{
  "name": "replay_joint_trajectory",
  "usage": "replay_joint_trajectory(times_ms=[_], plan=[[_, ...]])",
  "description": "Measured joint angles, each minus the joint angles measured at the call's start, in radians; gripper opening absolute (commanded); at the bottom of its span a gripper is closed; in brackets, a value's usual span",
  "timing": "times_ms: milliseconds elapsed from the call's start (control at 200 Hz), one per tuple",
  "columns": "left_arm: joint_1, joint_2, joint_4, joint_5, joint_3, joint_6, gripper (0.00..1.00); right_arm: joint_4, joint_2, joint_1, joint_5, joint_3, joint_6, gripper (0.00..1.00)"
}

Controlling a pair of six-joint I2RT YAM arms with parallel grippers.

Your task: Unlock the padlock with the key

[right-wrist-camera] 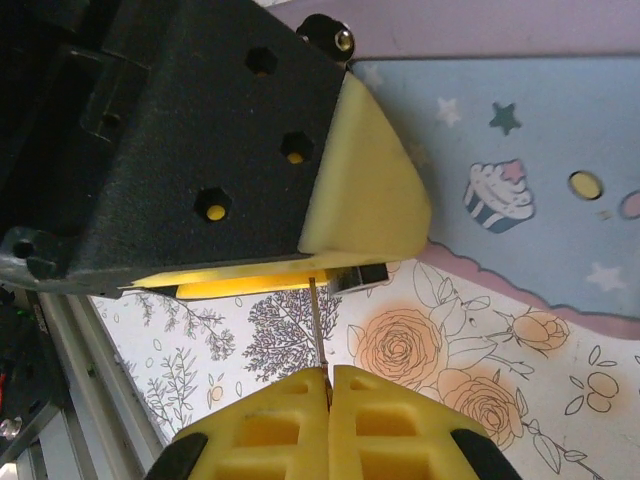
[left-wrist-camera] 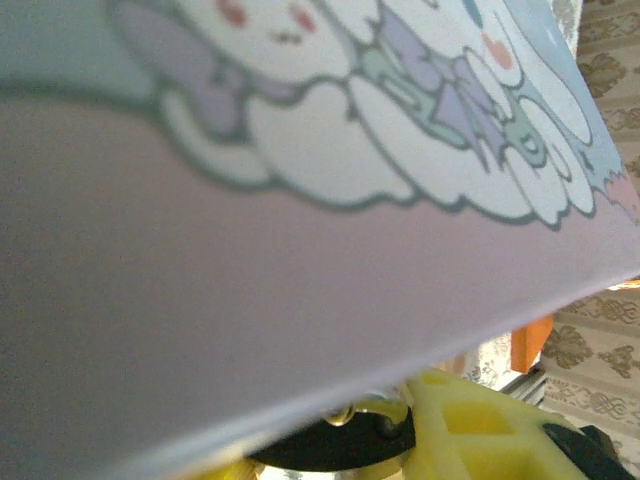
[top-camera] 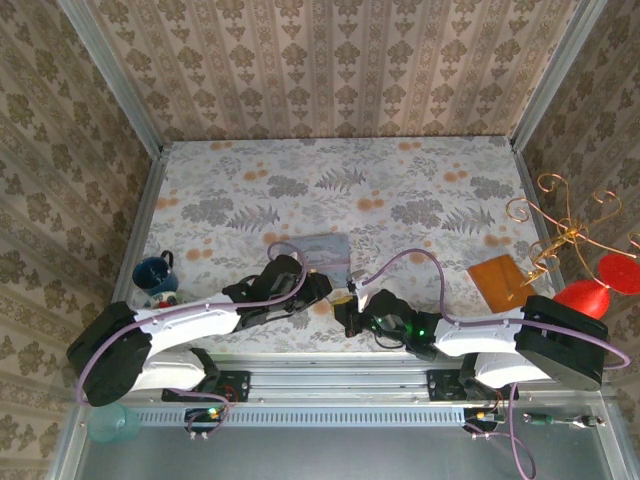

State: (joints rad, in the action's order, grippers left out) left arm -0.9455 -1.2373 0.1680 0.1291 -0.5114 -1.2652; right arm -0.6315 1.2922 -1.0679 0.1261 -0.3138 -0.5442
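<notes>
My left gripper [top-camera: 322,290] is shut on the small black padlock [left-wrist-camera: 335,450]. Its shiny shackle [left-wrist-camera: 375,412] presses up against the pale blue tin [left-wrist-camera: 300,150]. In the right wrist view a corner of the padlock [right-wrist-camera: 368,276] pokes out under the left gripper's cream pad [right-wrist-camera: 370,190]. My right gripper [right-wrist-camera: 329,378] is shut on the thin brass key [right-wrist-camera: 317,330]. The key's shaft points straight up at the padlock's underside and its tip reaches it. In the top view my right gripper [top-camera: 352,306] faces the left one near the table's front edge.
The pale blue picture tin [top-camera: 325,250] lies just behind both grippers. An orange-brown board [top-camera: 497,277], a gold wire stand [top-camera: 560,235] and a red object [top-camera: 590,292] are at the right. A blue cup [top-camera: 155,272] stands at the left.
</notes>
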Motion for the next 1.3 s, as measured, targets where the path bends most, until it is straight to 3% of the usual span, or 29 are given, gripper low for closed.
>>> replay_joint_trajectory(times_ms=[1300], plan=[[0.023,0.068,-0.011,0.032,0.045,-0.014,0.19,-0.024,0.026,0.001,0.001,0.001,0.026,0.00]])
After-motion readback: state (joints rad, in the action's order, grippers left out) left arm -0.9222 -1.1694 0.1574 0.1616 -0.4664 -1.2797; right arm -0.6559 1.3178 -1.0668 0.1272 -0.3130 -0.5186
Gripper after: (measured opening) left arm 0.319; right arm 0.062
